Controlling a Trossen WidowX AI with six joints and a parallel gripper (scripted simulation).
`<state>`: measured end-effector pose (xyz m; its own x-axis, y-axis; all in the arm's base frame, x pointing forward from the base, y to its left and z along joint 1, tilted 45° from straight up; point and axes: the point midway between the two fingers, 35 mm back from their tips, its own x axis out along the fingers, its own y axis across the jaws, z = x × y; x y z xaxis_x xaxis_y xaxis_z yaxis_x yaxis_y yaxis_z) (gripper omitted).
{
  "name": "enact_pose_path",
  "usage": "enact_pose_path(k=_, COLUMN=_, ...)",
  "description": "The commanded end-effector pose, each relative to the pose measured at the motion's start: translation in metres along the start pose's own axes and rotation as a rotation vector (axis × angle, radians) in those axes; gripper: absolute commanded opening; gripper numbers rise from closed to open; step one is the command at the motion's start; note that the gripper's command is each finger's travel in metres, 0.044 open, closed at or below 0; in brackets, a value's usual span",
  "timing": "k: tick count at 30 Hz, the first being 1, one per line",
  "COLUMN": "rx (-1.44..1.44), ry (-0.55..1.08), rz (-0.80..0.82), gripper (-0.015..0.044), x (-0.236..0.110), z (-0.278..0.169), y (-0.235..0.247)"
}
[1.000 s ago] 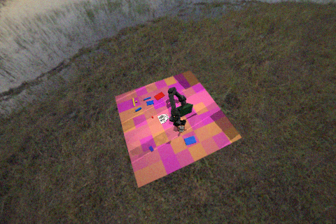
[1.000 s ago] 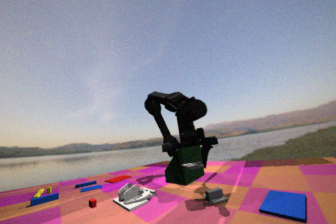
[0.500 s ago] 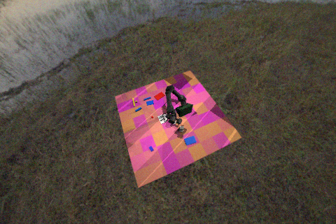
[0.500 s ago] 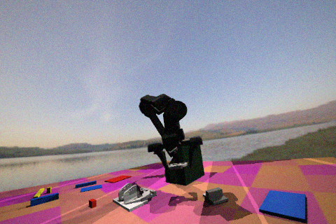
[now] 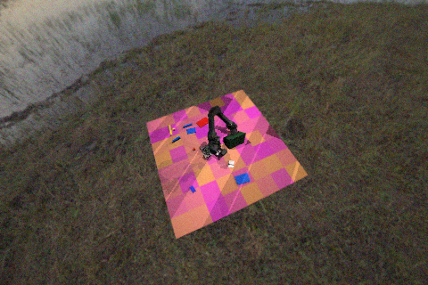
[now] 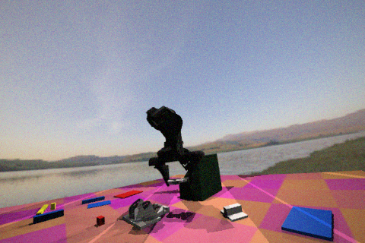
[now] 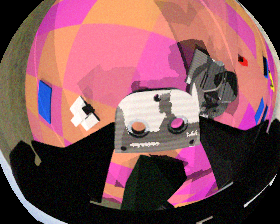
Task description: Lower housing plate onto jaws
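Checked surface (image 5: 218,200) (image 6: 261,197) (image 7: 106,50), pink, magenta and orange, grass around it from above. On it stands my arm (image 5: 212,126) (image 6: 172,133), black, bent high, by the dark green box (image 5: 234,140) (image 6: 206,178) (image 7: 153,182).

Blue slab (image 5: 242,179) (image 6: 308,222) (image 7: 44,101) lies flat, well apart from me. Jaw assembly (image 5: 206,150) (image 6: 145,214) (image 7: 213,87), grey, rests on the surface near my pincer (image 5: 217,152) (image 6: 176,178) (image 7: 157,125).

Red slab (image 5: 202,122) (image 6: 128,194) lies flat, farther off. Plate (image 6: 176,181) (image 7: 156,135): clamped in my pincer, a finger at either side, two big holes facing my wrist view. It hangs in the air, off the stubs, apart from the jaw assembly; in the wrist view the assembly shows just to its right. Whether it is truly level, I cannot tell.

White stepped block (image 5: 231,164) (image 6: 234,212) (image 7: 84,114) sits between jaw assembly and blue slab. Past the red cube, two dark blue bars, a thin blue tile (image 5: 191,131) (image 6: 99,204) and a yellow bar (image 5: 170,130) (image 6: 42,209). Smallest: red cube (image 5: 193,149) (image 6: 100,220) (image 7: 242,60), near the jaw assembly, and a yellow peg (image 5: 174,129) (image 6: 53,206) beside its bar.
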<state>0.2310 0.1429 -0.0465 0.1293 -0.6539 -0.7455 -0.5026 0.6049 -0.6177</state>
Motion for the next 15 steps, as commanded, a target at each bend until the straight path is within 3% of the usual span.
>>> enact_pose_path(k=1, rx=0.050, ry=-0.004, rz=-0.005, gripper=0.0351, x=-0.001, z=-0.002, y=-0.014)
enact_pose_path(k=15, rx=0.212, ry=0.001, rz=-0.019, gripper=0.0351, x=0.002, z=-0.011, y=-0.059)
